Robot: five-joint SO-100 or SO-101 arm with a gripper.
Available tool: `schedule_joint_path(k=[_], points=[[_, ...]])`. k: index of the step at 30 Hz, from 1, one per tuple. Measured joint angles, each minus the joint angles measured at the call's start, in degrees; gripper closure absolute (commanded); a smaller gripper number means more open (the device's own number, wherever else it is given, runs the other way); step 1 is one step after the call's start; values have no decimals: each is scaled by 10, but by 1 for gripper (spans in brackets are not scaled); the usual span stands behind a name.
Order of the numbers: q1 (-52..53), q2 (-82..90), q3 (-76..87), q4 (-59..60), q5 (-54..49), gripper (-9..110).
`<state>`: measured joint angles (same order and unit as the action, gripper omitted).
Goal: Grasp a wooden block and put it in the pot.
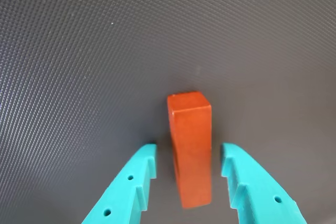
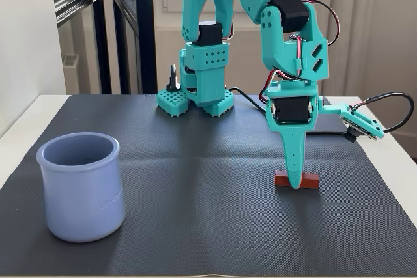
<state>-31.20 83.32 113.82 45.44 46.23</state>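
Note:
A red-orange wooden block (image 1: 190,150) lies flat on the dark mat; in the fixed view the wooden block (image 2: 309,180) sits right of centre. My teal gripper (image 1: 189,153) straddles it, open, one finger on each side with a small gap to the block. Seen from the fixed camera, the gripper (image 2: 295,183) points straight down with its tips at the mat, in front of the block. The lavender-blue pot (image 2: 81,187) stands upright at the front left of the mat, far from the gripper.
The arm's base (image 2: 195,99) is mounted at the back of the black textured mat (image 2: 195,180). A cable and wrist camera (image 2: 361,125) hang to the right of the arm. White table shows around the mat edges.

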Motion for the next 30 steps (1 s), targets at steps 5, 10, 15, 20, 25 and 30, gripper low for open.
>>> schedule_joint_path(k=[5, 10, 15, 20, 25, 30], points=[[0, -1, -1, 11, 0, 97], [1, -1, -2, 12, 0, 99], [1, -1, -2, 13, 0, 99], [15, 41, -12, 31, 0, 99], [64, 111, -18, 35, -27, 99], [140, 179, -19, 35, -69, 98]])
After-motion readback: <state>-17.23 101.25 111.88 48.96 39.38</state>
